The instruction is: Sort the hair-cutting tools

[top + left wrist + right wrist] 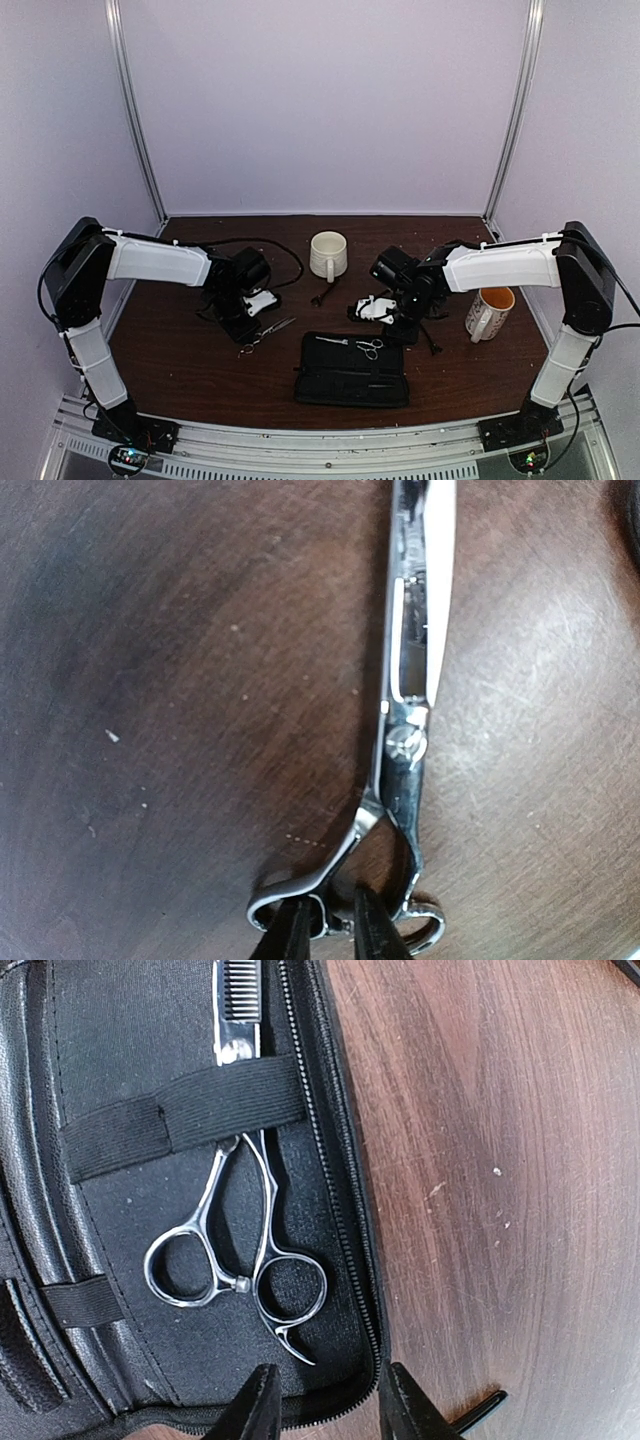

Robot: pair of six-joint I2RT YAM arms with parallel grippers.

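Going for the loose scissors [410,750] lying flat on the table [150,680], just left of the case [350,380]. Left gripper [337,932] down at the ring end, fingers [298,938] narrow either side of the handle; can't tell whether pinching yet. Best to squeeze square and lift straight up to avoid dragging the blades. Right gripper [325,1405] spread, holding nothing, over the case's zip edge beside the second scissors [245,1260]. Loads of bare wood nearby; only need to mind the mug [328,255] and cable [270,241] behind.
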